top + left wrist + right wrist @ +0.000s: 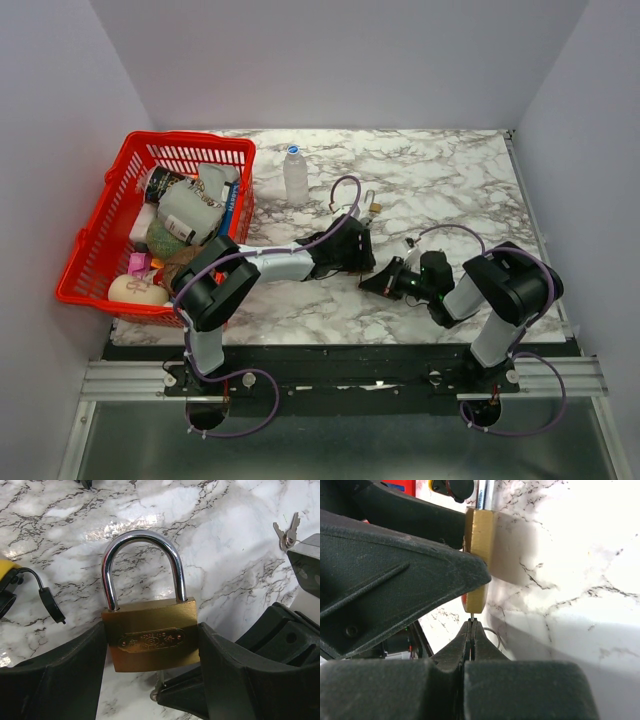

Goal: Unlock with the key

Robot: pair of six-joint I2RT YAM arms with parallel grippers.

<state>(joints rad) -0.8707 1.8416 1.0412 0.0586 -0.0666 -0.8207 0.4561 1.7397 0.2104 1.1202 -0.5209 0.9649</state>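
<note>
Status: the brass padlock is clamped by its flat body between the two fingers of the left gripper, clear of the marble table. Its steel shackle points to 12 o'clock in the left wrist view and is seated in the body, so the lock is judged not yet opened. This hold leaves the underside, where the keyway should lie, exposed at 6 o'clock.

The right gripper approaches that underside. Its fingers are pressed together on a thin metal blade, judged to be the key, whose tip meets the lock's bottom edge. A wire key ring hangs just beside the fingertips at 3 o'clock. How far the blade has entered cannot be determined.

A spare pair of keys lies on the table at 2 o'clock from the lock, untouched. A red basket of goods stands at 9 o'clock from the grippers, and a clear bottle at 11 o'clock; neither is involved.

Assessment: one arm acts as a vice, so the other arm can push and turn without the lock twisting away.
</note>
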